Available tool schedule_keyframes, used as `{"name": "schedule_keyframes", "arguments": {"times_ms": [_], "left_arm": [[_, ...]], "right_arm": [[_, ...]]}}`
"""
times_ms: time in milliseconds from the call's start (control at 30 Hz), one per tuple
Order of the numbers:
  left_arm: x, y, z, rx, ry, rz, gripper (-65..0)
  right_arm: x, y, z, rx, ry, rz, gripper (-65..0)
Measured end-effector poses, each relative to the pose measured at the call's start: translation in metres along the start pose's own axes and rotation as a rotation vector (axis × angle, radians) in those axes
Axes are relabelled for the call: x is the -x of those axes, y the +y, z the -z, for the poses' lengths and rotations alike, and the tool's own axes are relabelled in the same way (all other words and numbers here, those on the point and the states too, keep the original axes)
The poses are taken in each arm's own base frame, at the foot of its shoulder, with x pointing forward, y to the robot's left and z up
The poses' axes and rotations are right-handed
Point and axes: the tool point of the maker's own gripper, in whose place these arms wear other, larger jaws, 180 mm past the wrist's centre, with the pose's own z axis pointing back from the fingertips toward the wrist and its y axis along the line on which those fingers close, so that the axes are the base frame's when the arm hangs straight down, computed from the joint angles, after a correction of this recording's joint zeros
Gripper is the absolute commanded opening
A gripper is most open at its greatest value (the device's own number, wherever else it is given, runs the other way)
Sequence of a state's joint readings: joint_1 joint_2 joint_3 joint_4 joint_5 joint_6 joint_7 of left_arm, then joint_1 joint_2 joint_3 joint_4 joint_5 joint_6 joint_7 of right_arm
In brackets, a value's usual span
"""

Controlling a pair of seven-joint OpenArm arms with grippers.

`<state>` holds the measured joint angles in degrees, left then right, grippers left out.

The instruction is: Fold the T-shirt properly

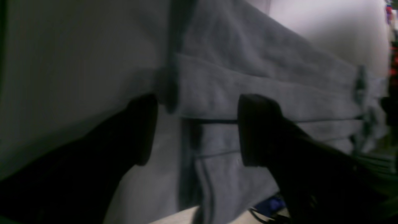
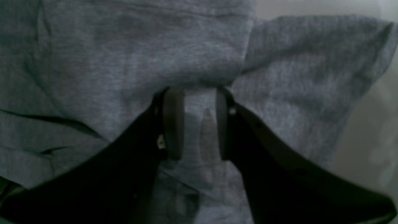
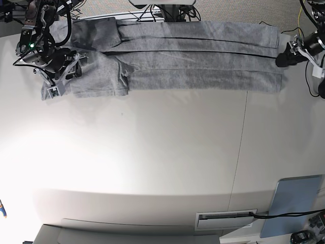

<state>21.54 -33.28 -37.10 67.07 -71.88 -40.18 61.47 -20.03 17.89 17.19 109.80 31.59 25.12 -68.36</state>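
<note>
The heather-grey T-shirt point(image 3: 193, 56) lies folded lengthwise into a long strip across the far side of the table, with a sleeve point(image 3: 96, 76) spread at its left end. My right gripper point(image 3: 63, 73) is above that sleeve. In the right wrist view point(image 2: 199, 124) its jaws stand narrowly apart with nothing between them. My left gripper point(image 3: 282, 58) is at the strip's right end. In the left wrist view point(image 1: 199, 130) its jaws are wide open and straddle the shirt's layered edge point(image 1: 189, 93). No print shows.
A light-blue flat panel point(image 3: 297, 203) lies at the near right corner, with a white slotted box point(image 3: 226, 219) beside it. Cables point(image 3: 152, 12) run along the far edge behind the shirt. A seam point(image 3: 241, 147) crosses the white table.
</note>
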Motion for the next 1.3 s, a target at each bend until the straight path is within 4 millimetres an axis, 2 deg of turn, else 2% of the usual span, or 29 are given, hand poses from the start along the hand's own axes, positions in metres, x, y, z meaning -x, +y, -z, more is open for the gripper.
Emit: {"name": "schedule_keyframes", "arguments": {"times_ms": [267, 467, 1100, 1300], "left_arm": [[0.005, -0.006, 0.005, 0.028, 0.003, -0.014, -24.0], [0.016, -0.015, 0.005, 0.076, 0.06, -0.035, -30.1], [0.022, -0.018, 0.005, 0.089, 0.105, -0.034, -32.0], [0.011, -0.023, 0.013, 0.097, 0.107, -0.004, -32.0]], "right_arm": [[0.0, 0.001, 0.0, -0.005, 0.0, -0.011, -46.9], [0.0, 0.001, 0.0, -0.005, -0.001, -0.011, -46.9], [-0.001, 0.001, 0.0, -0.005, -0.004, -0.011, -46.9], [-0.001, 0.001, 0.0, -0.006, -0.003, -0.014, -46.9]]}}
